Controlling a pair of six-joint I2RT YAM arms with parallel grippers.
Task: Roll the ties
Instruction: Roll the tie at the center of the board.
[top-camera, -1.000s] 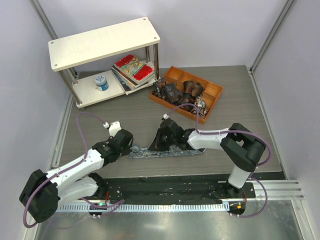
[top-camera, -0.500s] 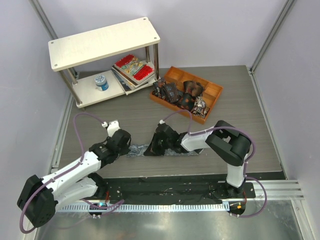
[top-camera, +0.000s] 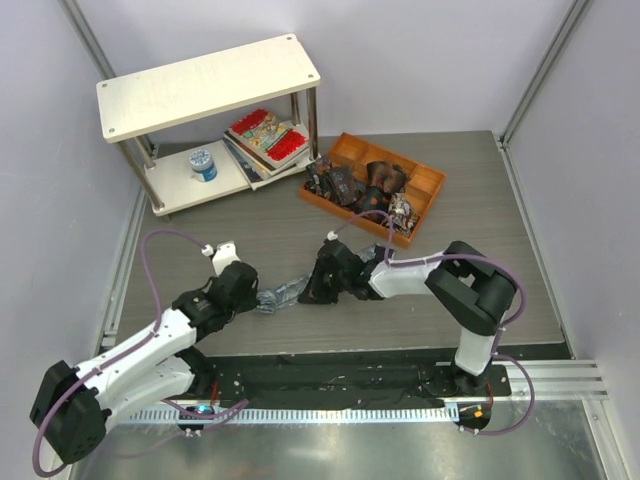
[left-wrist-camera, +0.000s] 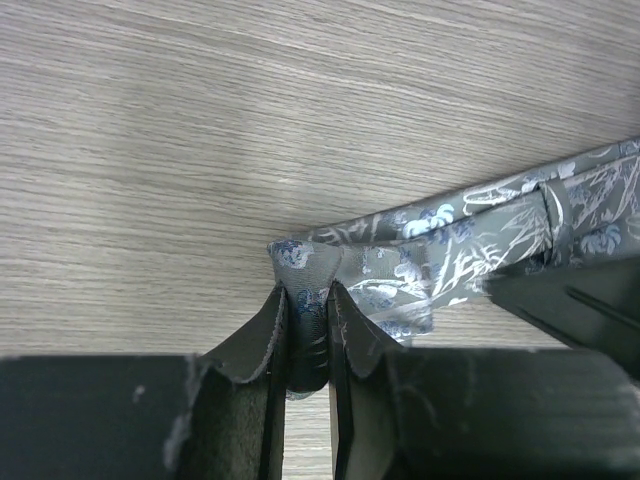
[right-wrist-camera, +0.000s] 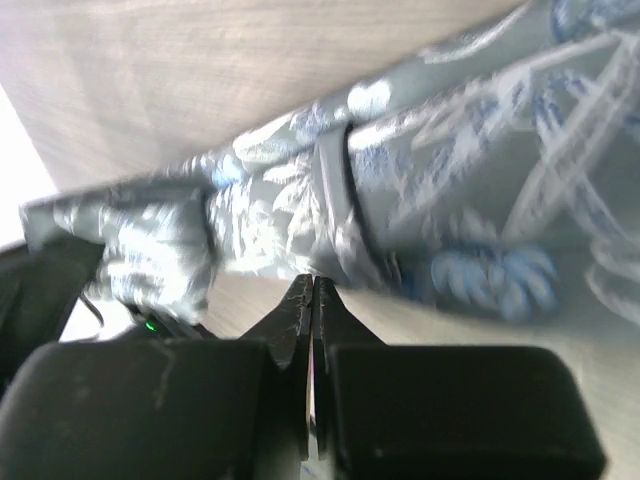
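Here, left fingers tight on tie tip; right fingers together, tie beyond blurred.

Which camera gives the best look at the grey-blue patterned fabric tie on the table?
The left wrist view: the grey-blue patterned fabric tie is sharp, its folded end pinched in the left gripper. The right wrist view shows it blurred; the top view shows only a small strip.

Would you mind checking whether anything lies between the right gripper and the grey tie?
Nothing visible does. The right gripper, jaws shut, has its tips right at the edge of the grey tie, with nothing between. The left gripper pinches the tie's folded end.
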